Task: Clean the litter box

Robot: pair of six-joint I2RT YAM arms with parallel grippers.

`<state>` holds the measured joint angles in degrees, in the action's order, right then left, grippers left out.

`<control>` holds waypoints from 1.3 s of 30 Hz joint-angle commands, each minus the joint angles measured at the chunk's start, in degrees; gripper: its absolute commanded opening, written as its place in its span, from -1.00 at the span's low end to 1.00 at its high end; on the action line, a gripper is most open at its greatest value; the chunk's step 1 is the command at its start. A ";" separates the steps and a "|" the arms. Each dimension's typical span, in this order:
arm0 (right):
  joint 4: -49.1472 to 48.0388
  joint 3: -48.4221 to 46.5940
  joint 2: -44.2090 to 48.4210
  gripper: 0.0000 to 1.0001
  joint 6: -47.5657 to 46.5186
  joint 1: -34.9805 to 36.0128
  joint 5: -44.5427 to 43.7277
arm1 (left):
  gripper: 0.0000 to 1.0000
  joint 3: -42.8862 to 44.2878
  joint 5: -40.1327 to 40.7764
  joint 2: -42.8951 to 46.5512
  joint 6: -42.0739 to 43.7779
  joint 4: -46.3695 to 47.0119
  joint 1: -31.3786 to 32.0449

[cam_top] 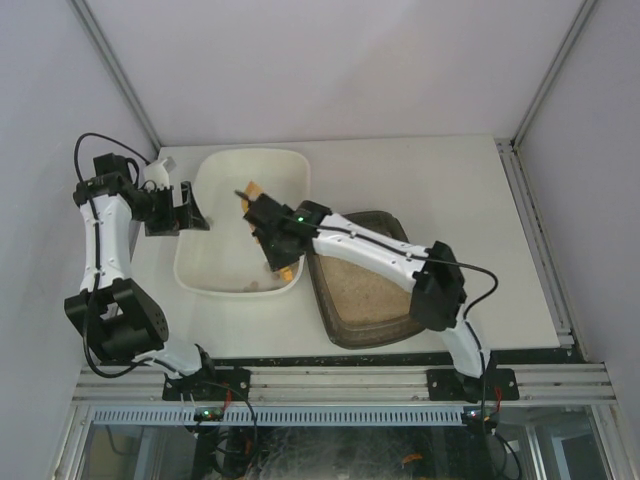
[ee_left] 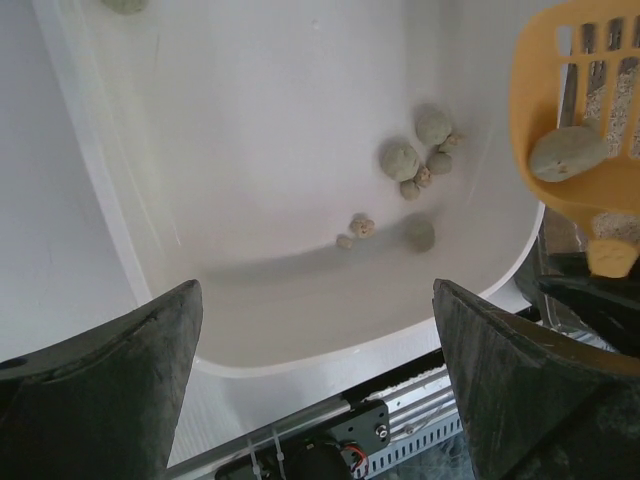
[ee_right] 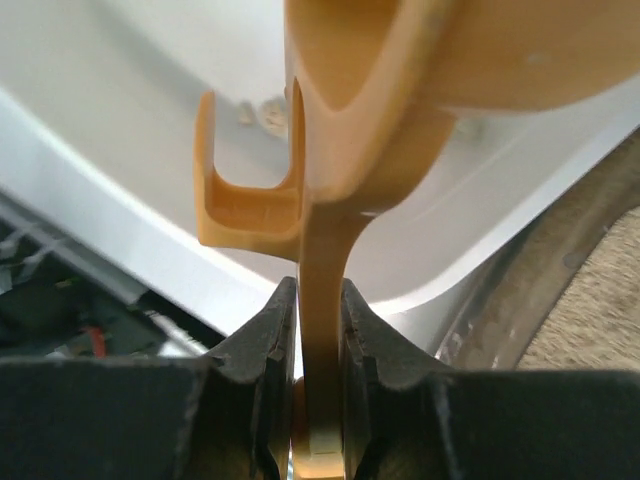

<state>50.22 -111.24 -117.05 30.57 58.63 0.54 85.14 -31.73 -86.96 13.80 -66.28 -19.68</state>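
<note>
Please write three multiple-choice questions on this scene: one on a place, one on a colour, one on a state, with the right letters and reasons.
1. In the top view, where is the dark grey-brown plastic litter tray relative to the cream-white plastic tub? A left of it; B right of it; C inside it.
2. What colour is the slotted plastic scoop? A blue; B green; C yellow-orange.
3. How is the right pincer? A shut on the scoop's handle; B open, empty; C shut on the tub's rim.
Key: 1 B, it sits by the tub's right side; 2 C, both wrist views show it; 3 A, its jaws squeeze the handle.
</note>
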 commanded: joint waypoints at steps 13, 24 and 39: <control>37.49 -19.46 -13.28 -1.00 -9.56 16.59 -51.09 | 1.00 -1.20 -2.20 1.29 -0.36 1.50 -0.82; 34.40 -17.18 -11.15 -1.00 -11.65 16.60 -53.78 | 0.99 -0.68 -2.79 1.21 0.31 1.33 -0.88; 10.85 39.20 44.48 -1.00 6.47 -8.16 6.25 | 0.99 26.53 -0.21 -21.25 -3.25 -0.03 34.55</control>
<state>67.31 -79.61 -77.52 30.65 56.03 -14.39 106.78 -30.20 -102.30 14.72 -68.73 6.48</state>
